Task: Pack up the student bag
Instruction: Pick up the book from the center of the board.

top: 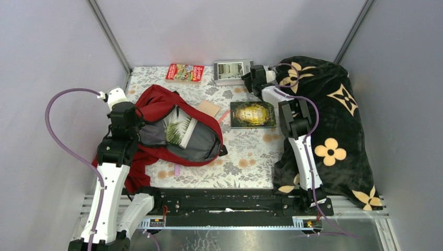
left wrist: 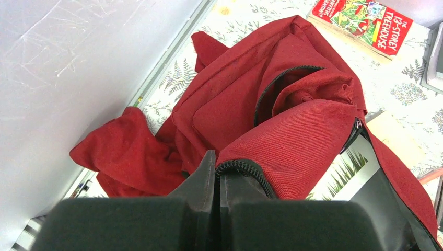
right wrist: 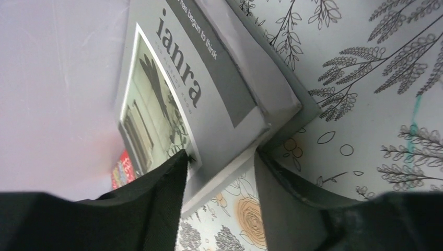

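Note:
The dark-red student bag (top: 172, 112) lies open on the left of the floral table, grey lining showing and a palm-leaf book (top: 180, 130) inside. My left gripper (top: 130, 123) is shut on the bag's zipper edge; in the left wrist view the fingers (left wrist: 217, 167) pinch the black zipper tape of the student bag (left wrist: 292, 104). My right gripper (top: 251, 73) is at the back, straddling the near corner of a grey book (top: 231, 70). In the right wrist view its jaws (right wrist: 222, 167) stand apart, with the corner of the grey book (right wrist: 209, 94) between them.
A red paperback (top: 185, 72) lies at the back left and a green-gold book (top: 253, 114) in the middle. A tan card (top: 209, 109) sits beside the bag. A black flowered blanket (top: 334, 120) fills the right side. A loose part of the red bag (left wrist: 120, 151) lies by the left wall.

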